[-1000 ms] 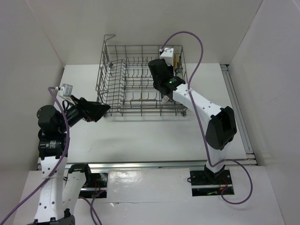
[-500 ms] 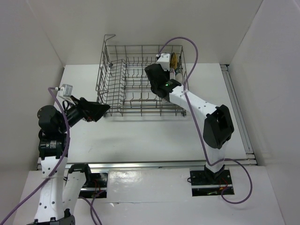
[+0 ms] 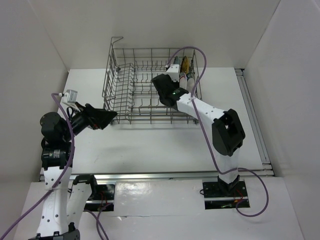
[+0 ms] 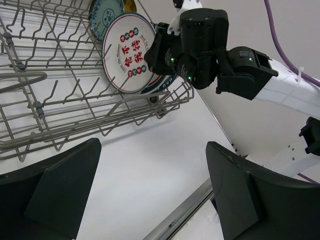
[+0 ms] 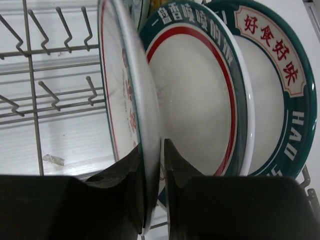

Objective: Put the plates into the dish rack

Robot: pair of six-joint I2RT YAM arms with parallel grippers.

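At the right end of the dish rack point(image 3: 145, 117), on the far side of the white surface point(image 3: 150, 145), we find all five plates standing on edge in two close rows.

Right fingers point(image 5: 127, 195) are opening around the rim of the plate with red marks point(image 5: 125, 100), one finger on each face. This plate is at the end of the front row nearest the open tines, upright with a slight lean. From the left wrist camera its face shows red characters inside a thin dark rim, and its lower edge sits down among the rack wires. We cannot tell whether it bears on them.

Just beside it stands the dark blue lettered plate point(image 5: 195, 100), white centre with a red ring. Next, partly hidden behind that, is the teal-rimmed plate point(image 5: 280, 100), with red lettering on a pale band. Gaps between these three are narrow; touching or not, we cannot say.

Beyond them the left wrist camera picks up the teal-blue patterned plate point(image 4: 106, 15) and a sliver of the yellow plate point(image 4: 129, 5) in the back row.

Right arm point(image 3: 210, 107) reaches in over the rack's near right corner, with the purple cable point(image 3: 201, 55) looping above it.

Left fingers point(image 4: 60, 190) stand wide apart, holding nothing, hovering over the surface just outside the rack's near left corner.
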